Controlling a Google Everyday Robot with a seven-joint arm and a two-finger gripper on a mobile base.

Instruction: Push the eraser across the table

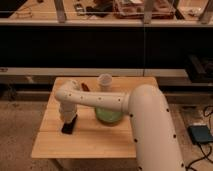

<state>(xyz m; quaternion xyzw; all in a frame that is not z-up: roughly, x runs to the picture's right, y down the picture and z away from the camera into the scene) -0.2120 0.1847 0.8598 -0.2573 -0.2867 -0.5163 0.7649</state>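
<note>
Where the gripper (69,119) is pressing down at the left half of the table (90,142), the eraser (68,127) is lying flat beneath it as a small black rectangular block, its long side running toward the near edge. Whether the jaws are released or clenched cannot be told, since the wrist is hiding them. The white arm (145,120) is reaching in from the lower right, crossing over the tabletop. The table is showing a light tan plank-grain top and is standing on a speckled floor, with dark shelving running behind it. A green bowl (107,116) is sitting near the table's centre, partly covered by the arm; its contents are hidden. A white cup (105,81) is standing upright near the far edge, beside a thin red-brown stick (85,86).
</note>
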